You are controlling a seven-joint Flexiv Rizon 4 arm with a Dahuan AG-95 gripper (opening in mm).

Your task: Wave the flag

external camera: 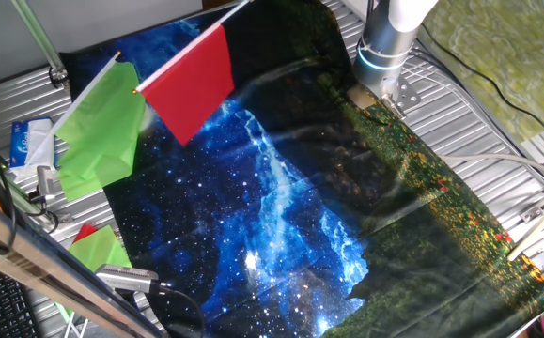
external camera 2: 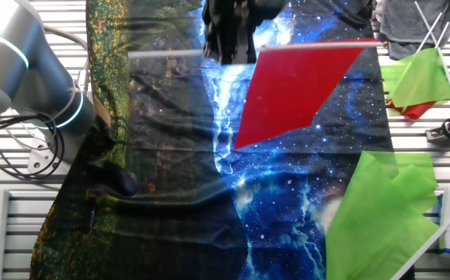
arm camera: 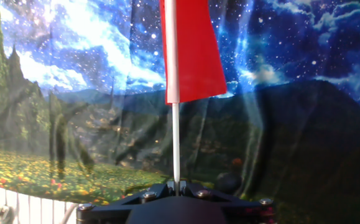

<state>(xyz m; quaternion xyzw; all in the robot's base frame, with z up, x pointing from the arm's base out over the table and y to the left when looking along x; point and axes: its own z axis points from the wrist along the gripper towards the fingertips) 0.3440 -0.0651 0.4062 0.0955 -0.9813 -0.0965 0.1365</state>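
The flag point(external camera: 191, 81) is a bright red sheet on a thin white stick, held up in the air above the printed cloth. In the other fixed view the flag point(external camera 2: 294, 89) hangs from its level stick, and my dark gripper point(external camera 2: 231, 35) grips that stick near the top middle. The hand view looks along the stick to the flag point(arm camera: 192, 50); my gripper point(arm camera: 177, 185) is shut partway along the stick at the bottom edge.
A galaxy-and-meadow cloth point(external camera: 281, 207) covers the table. A larger light-green flag point(external camera: 102, 131) lies at the left, a small green-and-red flag point(external camera: 98, 246) nearer the front. The arm's base point(external camera: 384, 47) stands at the back right, with cables beside it.
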